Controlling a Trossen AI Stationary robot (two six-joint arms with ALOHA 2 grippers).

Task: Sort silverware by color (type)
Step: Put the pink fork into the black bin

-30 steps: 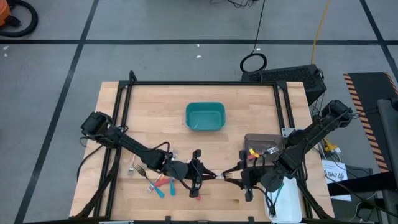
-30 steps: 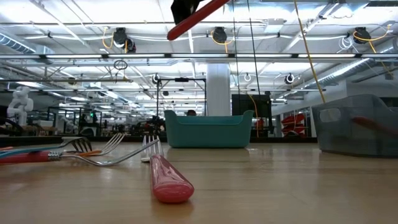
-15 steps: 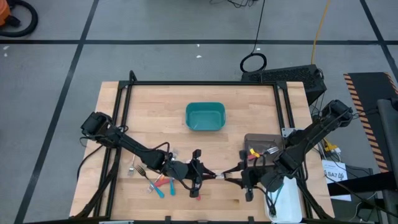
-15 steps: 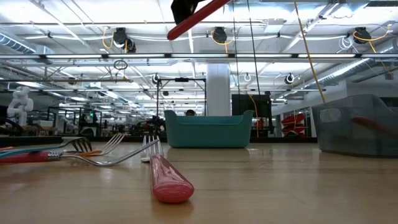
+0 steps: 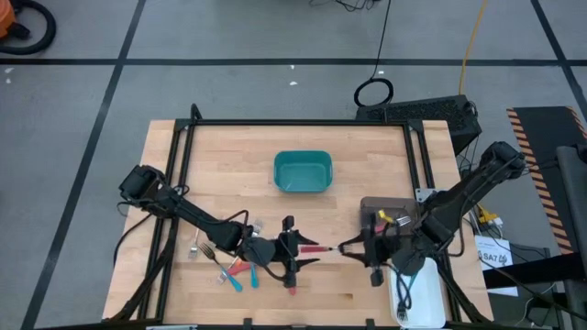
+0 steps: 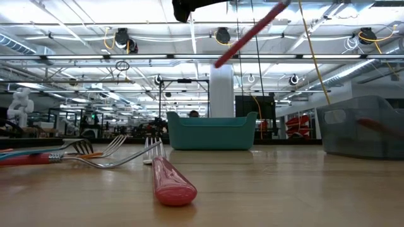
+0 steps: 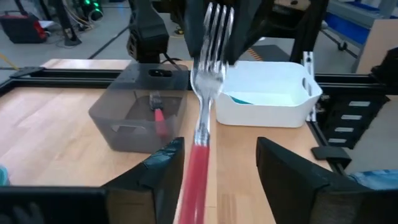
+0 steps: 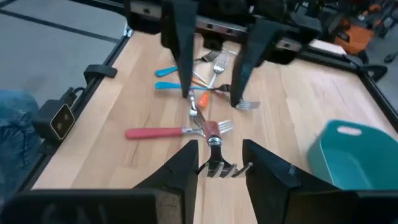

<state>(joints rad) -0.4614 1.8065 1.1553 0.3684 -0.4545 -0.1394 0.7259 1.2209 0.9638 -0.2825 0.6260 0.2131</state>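
A red-handled fork (image 5: 315, 247) hangs in the air between my two grippers. My right gripper (image 5: 347, 248) is shut on its tine end. Its red handle (image 7: 198, 168) reaches between the spread fingers of my left gripper (image 5: 293, 249), which is open and does not seem to touch it. Several forks with red, orange and teal handles (image 5: 234, 264) lie flat on the table to the left. Another red fork (image 8: 155, 132) lies flat near the front edge. It also shows in the low view (image 6: 170, 183). My right gripper pinches the fork's silver tine end (image 8: 219, 167) between its two fingers. It comes about level from the table's right. The fork is lifted clear of the table, and its handle (image 5: 312, 247) sticks out toward the table's left.
A teal bin (image 5: 303, 171) stands at the far middle. A grey bin (image 5: 383, 214) holding a red fork (image 7: 158, 119) stands right of centre. A white tray (image 7: 267, 93) stands at the near right. Bare wood lies between the bins and the front edge.
My right gripper has gone toward the table's right edge with the red fork. It has drawn the handle part of the way out from between my left gripper's fingers. The fork stays clear of the table.
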